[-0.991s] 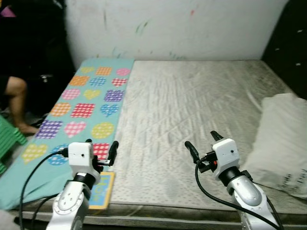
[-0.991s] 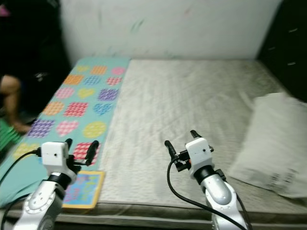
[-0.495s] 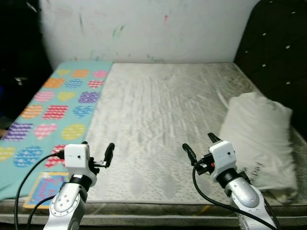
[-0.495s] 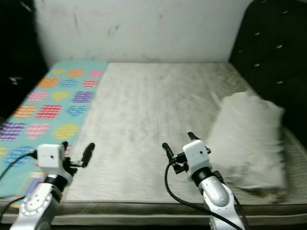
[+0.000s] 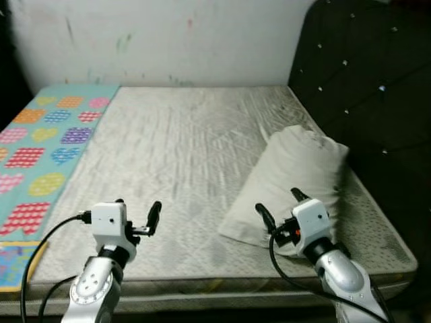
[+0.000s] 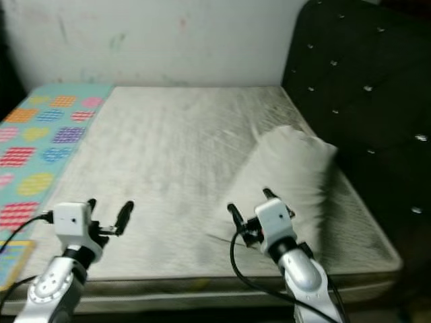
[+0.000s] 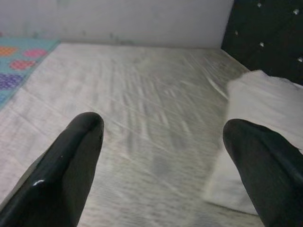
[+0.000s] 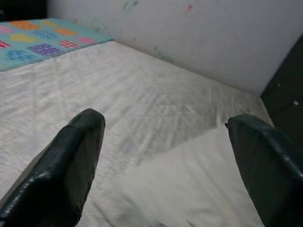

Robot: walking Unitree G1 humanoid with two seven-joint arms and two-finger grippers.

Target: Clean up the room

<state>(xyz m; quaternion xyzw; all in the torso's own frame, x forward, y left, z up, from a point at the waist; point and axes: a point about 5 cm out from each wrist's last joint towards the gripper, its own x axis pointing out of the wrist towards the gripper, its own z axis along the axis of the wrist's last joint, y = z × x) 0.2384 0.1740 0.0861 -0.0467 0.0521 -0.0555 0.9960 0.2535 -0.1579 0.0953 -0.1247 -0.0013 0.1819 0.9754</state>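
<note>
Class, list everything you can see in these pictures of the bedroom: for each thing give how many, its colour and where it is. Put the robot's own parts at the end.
Bare quilted mattress: one, grey-white, filling the middle, its far edge against the wall.
Rumpled cloth pillow: one, white, on the mattress's right side beside the headboard.
Tufted padded headboard: one, black with shiny studs, along the right.
Heart-patterned bed sheet: one, teal with coloured hearts, lying along the mattress's left side.
Flat picture book: one, yellow-edged, at the near left corner on the sheet.
Painted wall: one, white with faint colour marks, behind the bed.
Left tool: one, black fingers open, over the mattress's near edge.
Right tool: one, black fingers open, at the pillow's near end.
</note>
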